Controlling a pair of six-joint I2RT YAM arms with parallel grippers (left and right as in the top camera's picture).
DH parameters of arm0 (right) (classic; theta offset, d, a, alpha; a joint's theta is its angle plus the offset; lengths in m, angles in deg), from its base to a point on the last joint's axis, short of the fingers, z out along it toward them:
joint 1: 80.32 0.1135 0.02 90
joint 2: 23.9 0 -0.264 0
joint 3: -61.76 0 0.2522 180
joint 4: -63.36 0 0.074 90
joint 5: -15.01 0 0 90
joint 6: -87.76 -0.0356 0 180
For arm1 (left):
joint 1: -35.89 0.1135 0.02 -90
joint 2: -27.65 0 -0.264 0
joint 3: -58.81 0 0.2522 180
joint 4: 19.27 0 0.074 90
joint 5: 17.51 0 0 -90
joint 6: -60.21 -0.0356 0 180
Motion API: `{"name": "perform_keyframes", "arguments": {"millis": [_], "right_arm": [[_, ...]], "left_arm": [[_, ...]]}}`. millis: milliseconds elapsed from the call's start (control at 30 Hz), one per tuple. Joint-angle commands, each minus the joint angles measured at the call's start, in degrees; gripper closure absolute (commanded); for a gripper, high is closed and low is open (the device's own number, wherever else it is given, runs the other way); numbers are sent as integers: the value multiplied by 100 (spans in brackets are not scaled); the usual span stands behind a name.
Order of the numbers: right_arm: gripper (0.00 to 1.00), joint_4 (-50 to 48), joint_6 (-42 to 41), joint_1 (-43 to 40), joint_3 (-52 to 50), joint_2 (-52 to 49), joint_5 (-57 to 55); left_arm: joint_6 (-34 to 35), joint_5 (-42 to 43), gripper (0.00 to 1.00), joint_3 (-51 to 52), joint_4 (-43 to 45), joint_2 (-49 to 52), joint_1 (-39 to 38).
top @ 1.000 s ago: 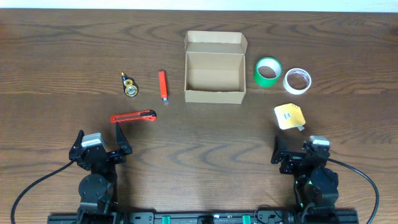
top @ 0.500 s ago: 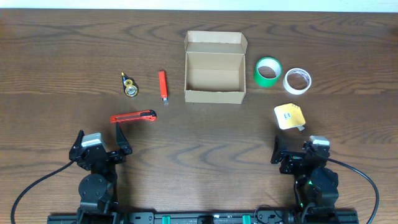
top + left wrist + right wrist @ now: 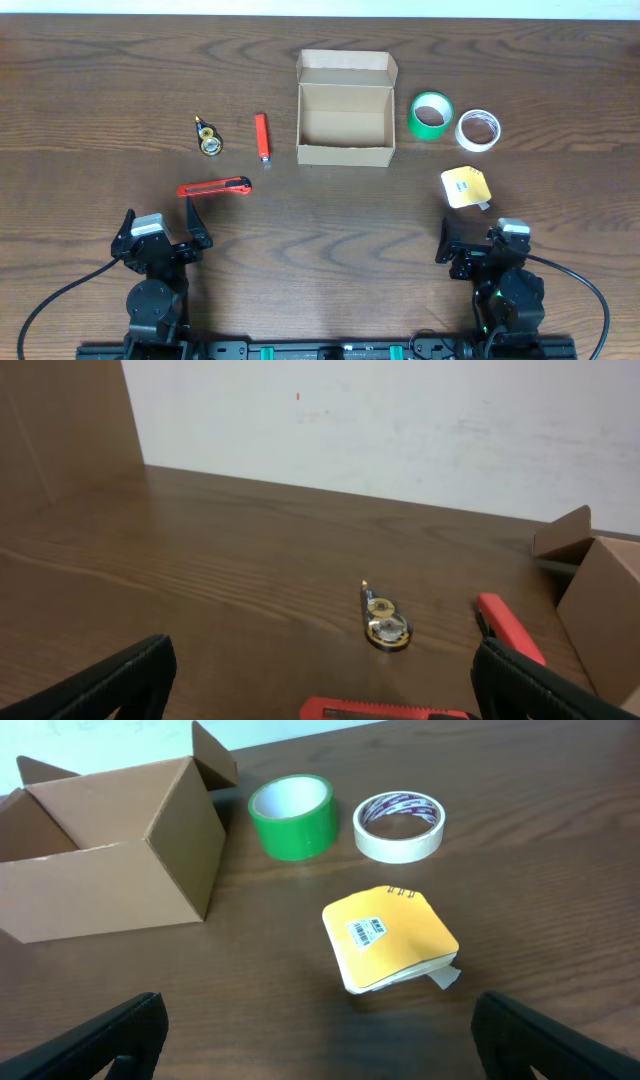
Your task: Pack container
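Right hand (image 3: 476,247) apart, empty, at the front edge of the worktop (image 3: 320,230); left hand (image 3: 160,230) same. Notepad (image 3: 390,937) is nearest: grip across its edges, lower flat into the open box (image 3: 345,154).

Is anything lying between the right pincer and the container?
Nothing visible does. Only table surface separates the right pincer from the container; the yellow notepad lies to the right of that line.
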Motion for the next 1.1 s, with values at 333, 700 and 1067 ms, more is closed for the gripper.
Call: {"name": "perform_keyframes", "arguments": {"millis": [333, 700, 1067], "right_arm": [[1, -94, -3189, -57, -20, 44, 1792], [1, -1499, -3401, -57, 70, -92, 2503], [1, -793, -2177, -57, 2035, -2210, 2465]], "left_arm": [[-61, -57, 5, 208, -48, -48, 20], [-61, -57, 4, 208, -48, -48, 20], [-61, -57, 5, 208, -48, -48, 20]]}}
